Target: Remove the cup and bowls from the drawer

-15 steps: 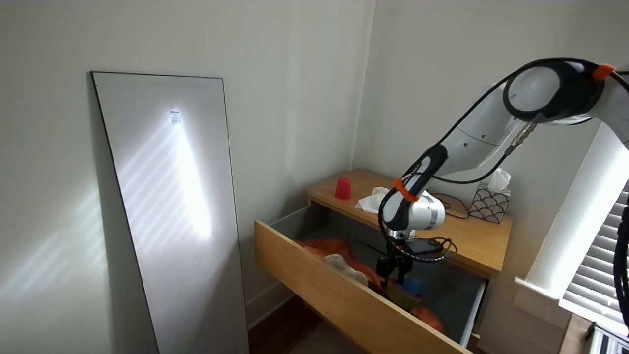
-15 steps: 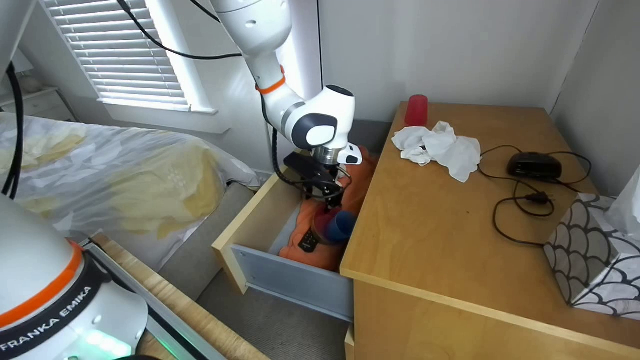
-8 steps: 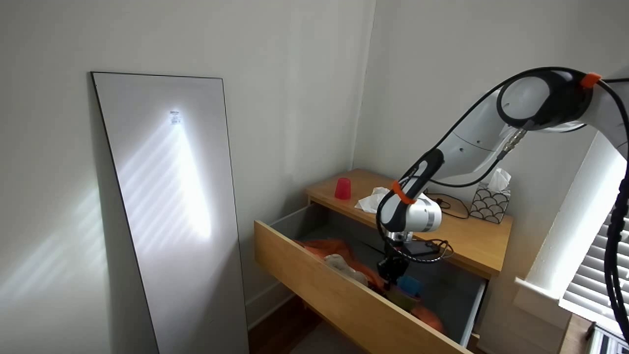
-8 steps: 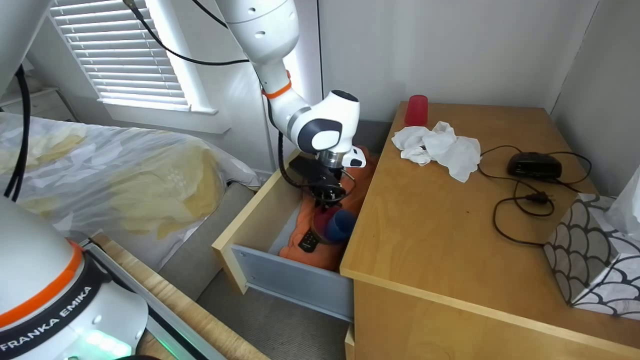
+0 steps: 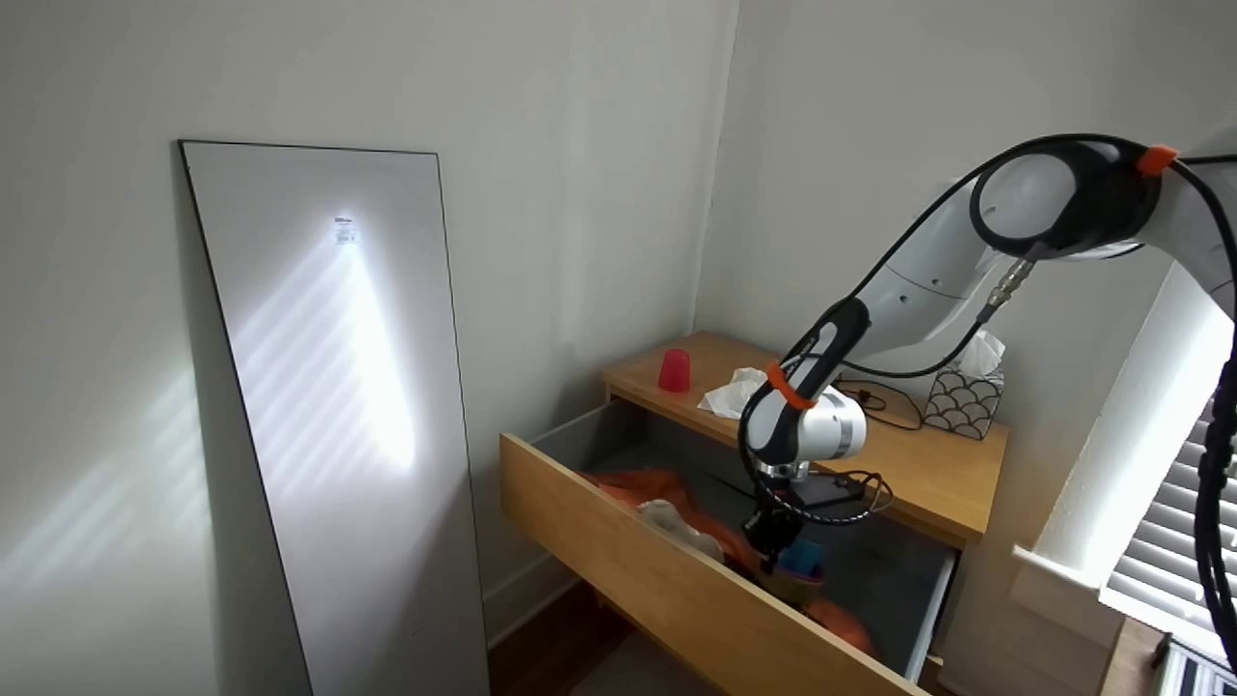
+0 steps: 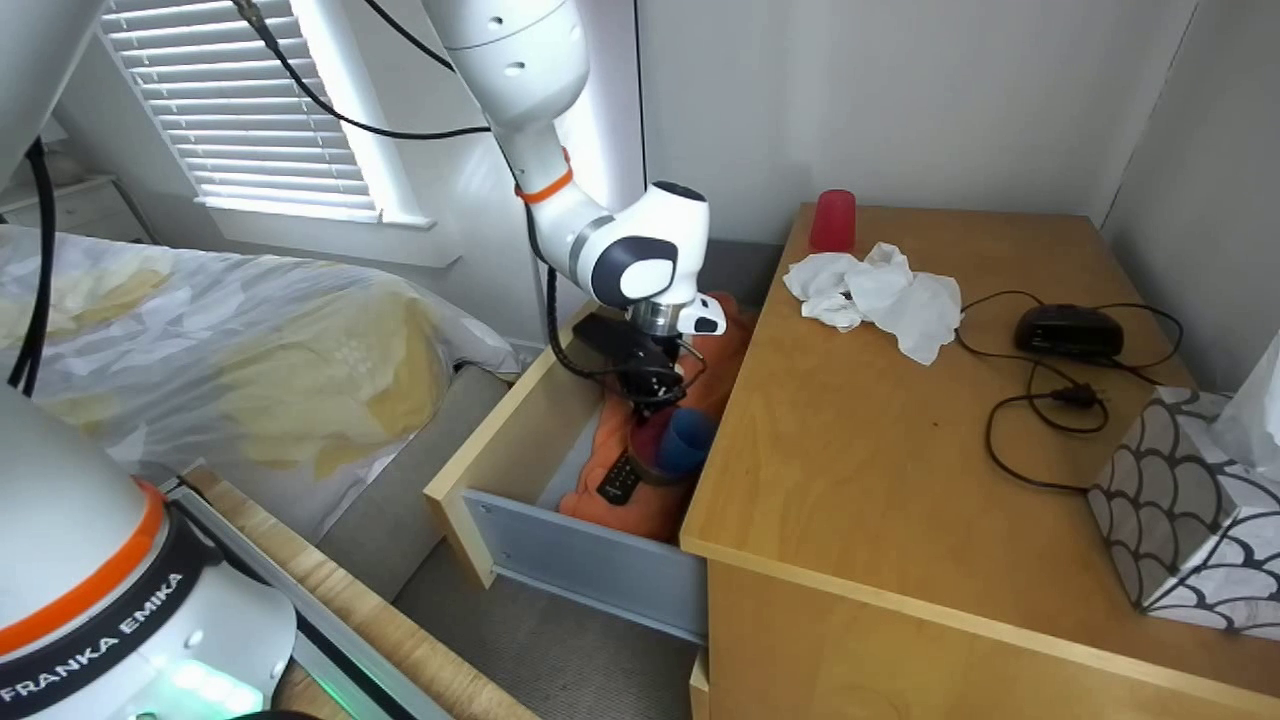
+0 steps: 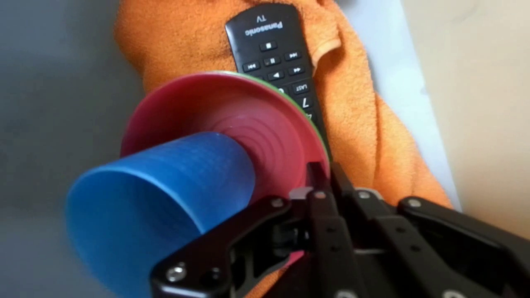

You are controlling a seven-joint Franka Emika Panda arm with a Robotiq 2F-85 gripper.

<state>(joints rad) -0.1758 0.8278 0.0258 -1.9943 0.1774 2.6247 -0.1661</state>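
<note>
The drawer (image 5: 667,580) stands pulled out of its dresser. A red bowl (image 7: 269,145) is nested inside a green bowl (image 5: 791,586), over an orange towel in the drawer. The blue cup (image 7: 211,178) lies on its side in the red bowl, its mouth sticking out past the rim. In the wrist view my gripper (image 7: 324,164) is shut on the bowls' rims, one finger inside the red bowl and the other outside the green one. Both exterior views show the gripper (image 6: 645,412) low in the drawer beside the cup; there its fingertips are hard to make out.
A black remote (image 7: 269,49) lies on the orange towel (image 7: 356,132), partly under the bowls. White cloth (image 5: 679,527) lies farther along the drawer. A small red cup (image 6: 832,222), crumpled tissue (image 6: 880,295), a black device (image 6: 1068,332) with cables and a tissue box (image 6: 1180,510) sit on the dresser top.
My gripper has gone from open to shut around the bowls' rims, and the arm has sunk a little. The bowls and the cup have shifted slightly.
</note>
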